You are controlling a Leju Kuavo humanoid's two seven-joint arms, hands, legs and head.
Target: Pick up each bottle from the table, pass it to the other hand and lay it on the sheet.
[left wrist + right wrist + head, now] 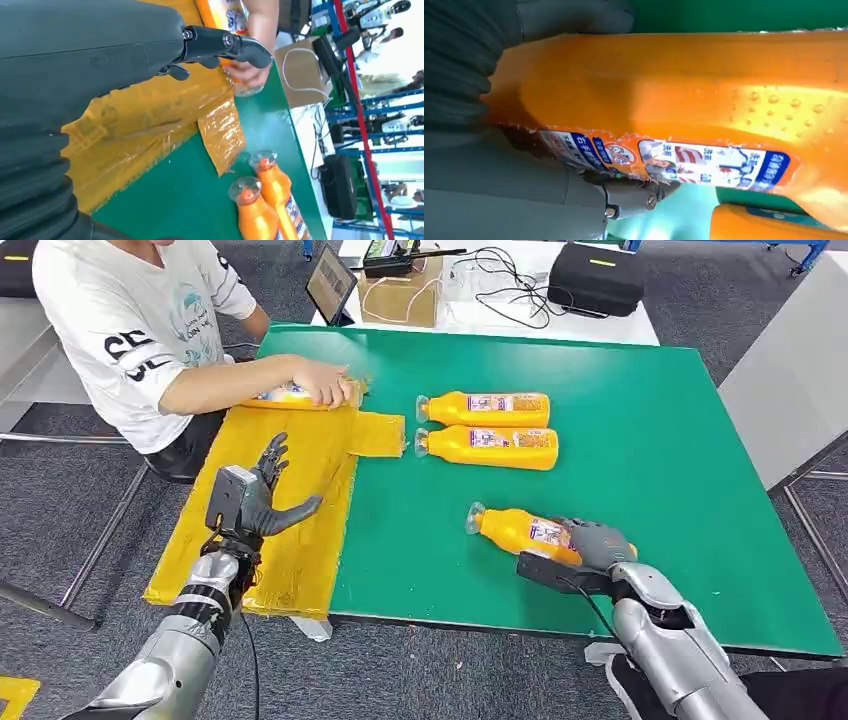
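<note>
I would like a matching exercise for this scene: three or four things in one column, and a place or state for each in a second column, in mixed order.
Things:
1. right hand
2. left hand
3. person's hand
4. two bottles side by side

States:
A. lying untouched on the green mat
B. open above the yellow sheet
C. on a bottle at the sheet's far end
D. gripping the nearest bottle

Pairs: 1-D, 2-B, 3-C, 4-A

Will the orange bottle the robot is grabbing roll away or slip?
Probably not while the right hand wraps the bottle. Let go, it might roll, since it lies on its rounded side. Its shiny plastic, seen close in the right wrist view, looks slippery, and it seems full, so likely heavyish.
</note>
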